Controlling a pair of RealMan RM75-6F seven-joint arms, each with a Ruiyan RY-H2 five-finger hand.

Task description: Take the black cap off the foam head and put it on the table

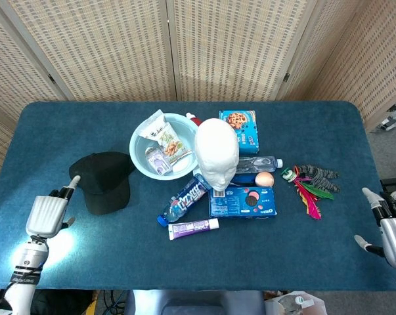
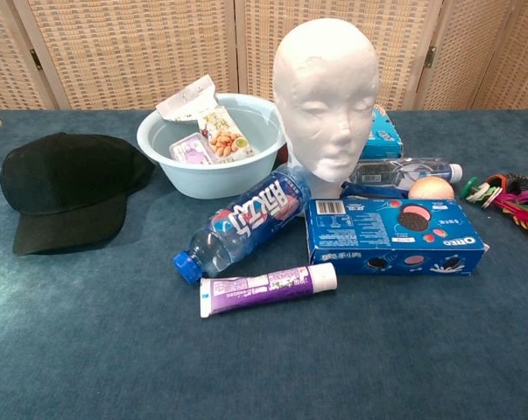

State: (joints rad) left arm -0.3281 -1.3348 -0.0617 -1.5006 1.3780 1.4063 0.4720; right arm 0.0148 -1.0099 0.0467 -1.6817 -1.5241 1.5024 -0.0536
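on the left of the table: black cap [image 1: 103, 181] lies flat, off the foam head [image 1: 217, 154], nothing touching it
left hand [image 1: 46, 214]: fingers apart, empty, just beside cap's brim
right hand [image 1: 389, 226]: fingers spread, empty, right edge
risk: left fingers may snag brim while pulling away, dragging cap
count: one cap, one head, one bowl [image 1: 142, 164], two bottles, three boxes

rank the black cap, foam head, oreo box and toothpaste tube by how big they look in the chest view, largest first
1. foam head, though the black cap looks about as large, so that order is unsure.
2. black cap.
3. oreo box.
4. toothpaste tube, clearly the smallest, even though it lies nearest the camera.
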